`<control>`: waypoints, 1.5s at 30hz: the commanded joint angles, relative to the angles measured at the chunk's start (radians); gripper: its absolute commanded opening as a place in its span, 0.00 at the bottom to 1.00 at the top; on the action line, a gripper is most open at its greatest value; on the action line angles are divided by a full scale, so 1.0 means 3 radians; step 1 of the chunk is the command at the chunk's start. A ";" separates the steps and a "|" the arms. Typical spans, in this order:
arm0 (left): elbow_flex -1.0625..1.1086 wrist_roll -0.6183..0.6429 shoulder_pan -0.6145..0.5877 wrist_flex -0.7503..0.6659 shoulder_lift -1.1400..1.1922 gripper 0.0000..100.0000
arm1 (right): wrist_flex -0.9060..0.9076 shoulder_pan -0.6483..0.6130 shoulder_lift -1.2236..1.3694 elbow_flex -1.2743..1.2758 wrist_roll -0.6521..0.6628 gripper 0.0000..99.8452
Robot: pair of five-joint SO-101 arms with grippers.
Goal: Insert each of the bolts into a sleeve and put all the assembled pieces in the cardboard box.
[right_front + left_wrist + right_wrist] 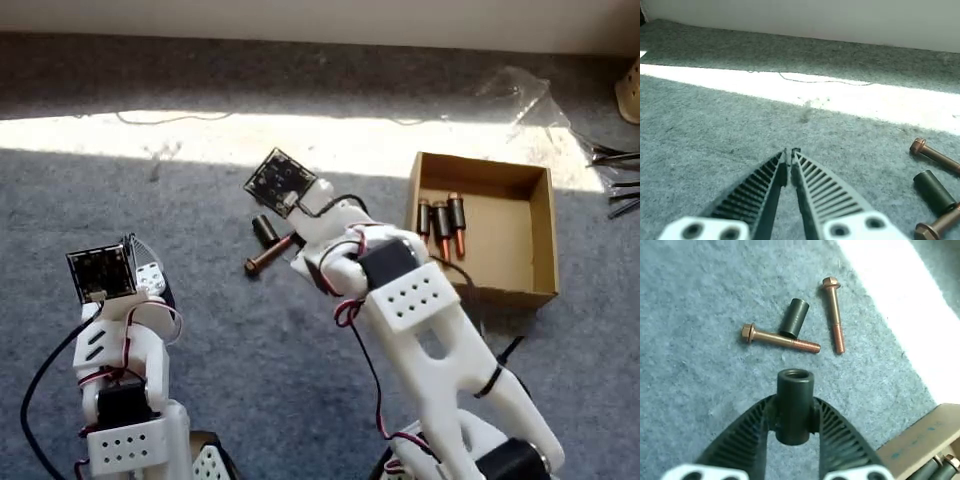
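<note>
My right gripper [794,409] is shut on a black sleeve [795,387], held upright above the grey carpet. Just beyond it lie two copper bolts [780,338] [833,315] with a second black sleeve [793,317] resting between them. From the high view, one bolt [266,257] and the loose sleeve [264,230] show beside the right arm's wrist [320,225]. The cardboard box [533,240] holds three assembled pieces [441,222]. My left gripper [789,154] is shut on nothing, low over bare carpet, with the bolts [934,155] and sleeve [935,190] off to its side.
A sunlit strip [250,140] crosses the carpet behind the parts. Clear plastic wrap [520,95] and dark tools [618,180] lie at the far right. A box corner [920,447] sits close by the right gripper. Open carpet lies between the two arms.
</note>
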 commanded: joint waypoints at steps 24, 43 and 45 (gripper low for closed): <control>-0.0023 -0.0010 0.0182 -0.0061 -0.0033 0.03 | -0.0488 0.0657 -0.2642 0.1516 -0.0419 0.00; -0.0105 -0.0015 0.0187 -0.0056 -0.0033 0.03 | -0.1286 0.0795 -0.2984 0.2652 -0.1054 0.00; -0.0105 -0.0015 0.0192 -0.0056 -0.0033 0.03 | -0.1440 0.0882 -0.2984 0.2749 -0.1054 0.00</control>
